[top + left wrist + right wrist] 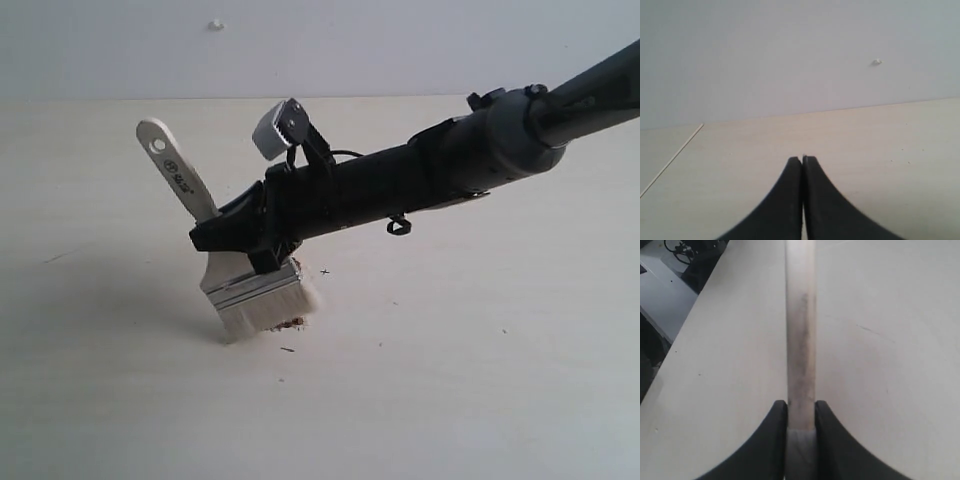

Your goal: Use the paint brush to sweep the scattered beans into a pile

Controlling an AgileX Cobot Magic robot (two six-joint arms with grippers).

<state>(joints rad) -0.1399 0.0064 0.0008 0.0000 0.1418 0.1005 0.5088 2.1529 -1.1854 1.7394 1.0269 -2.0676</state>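
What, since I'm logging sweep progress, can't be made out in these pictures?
The beans: exterior view, mostly behind the paint brush bristles; too small to count.
The bristles: right wrist view, hidden behind the right gripper; only the handle shows.
The left gripper: outside the exterior view, so its place is unknown.

Soft, even, diffuse light w/ bluish cast in ext. view; no glare. Wide flat paint brush w/ pale wooden handle and white bristles (pixel 262 300) throws faint, blurry shadow leftward on pale wood-look tabletop (pixel 110 300). All views low-res, soft. Wrist views: nearest parts out of focus.
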